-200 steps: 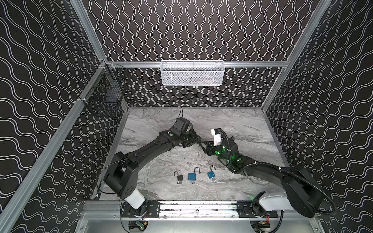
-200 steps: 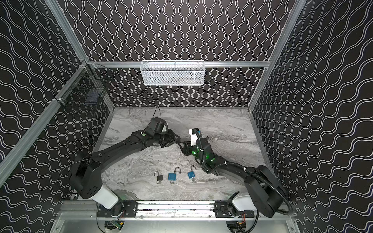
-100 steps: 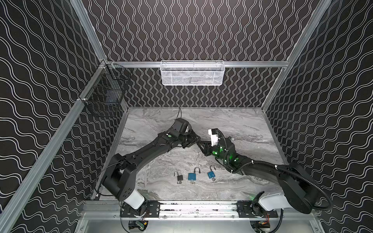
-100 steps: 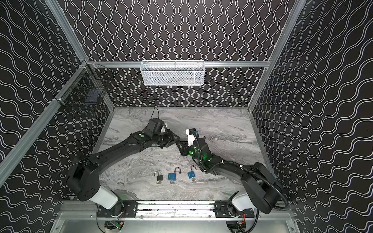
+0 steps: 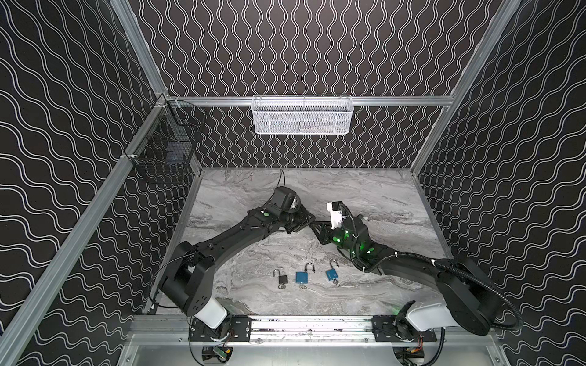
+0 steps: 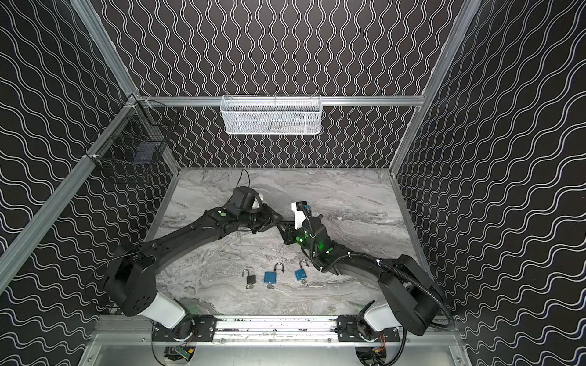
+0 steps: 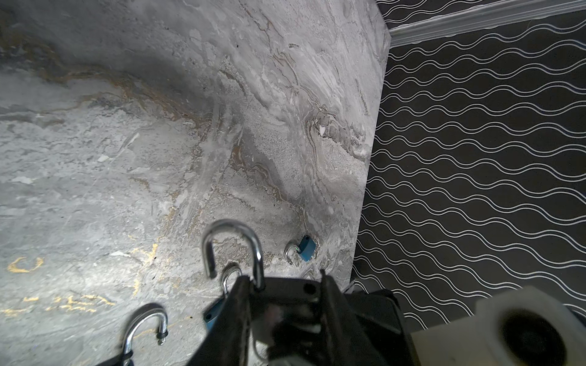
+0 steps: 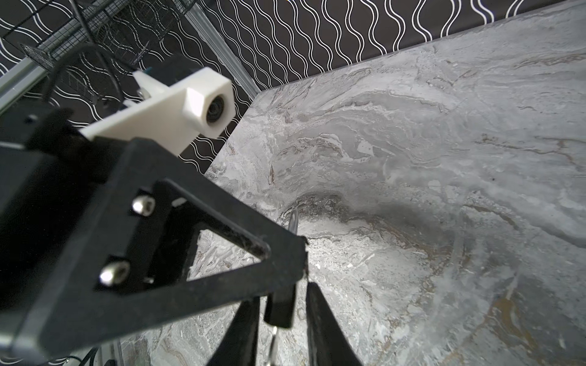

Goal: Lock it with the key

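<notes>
Walls (image 5: pixel 317 47): black, paired white wavy lines.
Table (image 5: pixel 380 196): grey marble, darker veins, rusty-yellow streaks in the left wrist view.
Frame (image 5: pixel 380 100): silver.
Back basket (image 5: pixel 301 122): white mesh.
Side basket (image 5: pixel 165 149): black wire.
Left arm (image 5: pixel 241 231), right arm (image 5: pixel 412 266): black, white bases, green lights.
Black lock (image 5: pixel 283 279), blue lock (image 5: pixel 302 277), second blue lock (image 5: pixel 331 274): silver shackles.
Held lock (image 7: pixel 229 224): silver shackle, dark body.

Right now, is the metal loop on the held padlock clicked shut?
No: on the held padlock the shackle stands open, one leg ending free in the air.
</notes>
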Motion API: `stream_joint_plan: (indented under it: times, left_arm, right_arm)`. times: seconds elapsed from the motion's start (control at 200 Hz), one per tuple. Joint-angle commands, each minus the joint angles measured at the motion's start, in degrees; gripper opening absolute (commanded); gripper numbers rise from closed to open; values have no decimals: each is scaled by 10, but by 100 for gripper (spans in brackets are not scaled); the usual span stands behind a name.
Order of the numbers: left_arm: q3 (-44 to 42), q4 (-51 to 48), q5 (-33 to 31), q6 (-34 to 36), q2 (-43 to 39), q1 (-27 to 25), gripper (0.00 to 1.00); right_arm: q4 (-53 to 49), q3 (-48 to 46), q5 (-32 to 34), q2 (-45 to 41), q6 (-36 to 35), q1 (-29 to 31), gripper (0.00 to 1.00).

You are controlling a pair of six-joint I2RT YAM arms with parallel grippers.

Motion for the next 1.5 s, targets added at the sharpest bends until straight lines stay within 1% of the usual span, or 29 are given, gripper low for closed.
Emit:
stream_joint_plan:
  times: [0.0, 0.195, 0.25, 0.33, 0.38, 0.541, 0.576, 0.671, 0.761, 0.796, 0.876, 0.976, 1.046, 1.101, 1.191, 1.286, 1.351, 1.492]
  left_arm:
    - [-1, 30, 8, -3, -1, 1, 17]
    - [-10, 38, 12, -7, -3, 1, 17]
    - [-11, 41, 14, -9, -2, 1, 17]
    - [-16, 48, 16, -12, -3, 2, 17]
    - [-18, 53, 18, -16, -4, 1, 17]
    - [-22, 57, 19, -16, -9, 1, 18]
    - [-25, 64, 20, -16, -11, 1, 21]
    - [-35, 83, 16, -14, -22, 2, 41]
    - [-38, 69, 5, 7, -37, 6, 59]
    - [-41, 67, 1, 16, -46, 8, 65]
    - [-50, 50, -12, 34, -69, 13, 71]
    - [-69, 41, -21, 49, -100, 16, 74]
    - [-88, 46, -22, 61, -121, 17, 74]
    - [-112, 73, -16, 67, -141, 16, 75]
    - [-155, 112, -10, 91, -180, 17, 77]
    - [-186, 119, -13, 118, -216, 20, 79]
    - [-205, 127, -4, 126, -225, 28, 81]
    - [-244, 208, 37, 124, -214, 37, 81]
  right_arm:
    - [15, 6, 4, 2, 4, 2, 27]
    - [15, 10, 6, 2, 4, 2, 24]
    - [16, 12, 6, 4, 4, 2, 20]
    - [8, 17, 8, 9, 4, 2, 18]
    - [12, 16, 5, 11, 6, 1, 14]
    - [15, 12, 3, 12, 13, 1, 7]
    - [16, 11, 2, 11, 14, 1, 5]
    - [15, 11, 0, 4, 11, 1, 0]
    - [-6, 14, 6, -8, 4, 0, 0]
    - [-13, 13, 7, -15, 1, -1, 0]
    - [-26, 10, 5, -30, -3, -4, 0]
    - [-44, 5, 0, -46, -4, -9, 0]
    - [-53, 1, -21, -55, 0, -17, 0]
    - [-58, -4, -44, -61, 9, -26, 0]
    - [-70, -5, -98, -67, 25, -45, 0]
    - [-85, -3, -154, -72, 41, -61, 0]
    - [-94, -1, -193, -75, 50, -72, 0]
    - [-144, 19, -246, -72, 49, -90, 0]
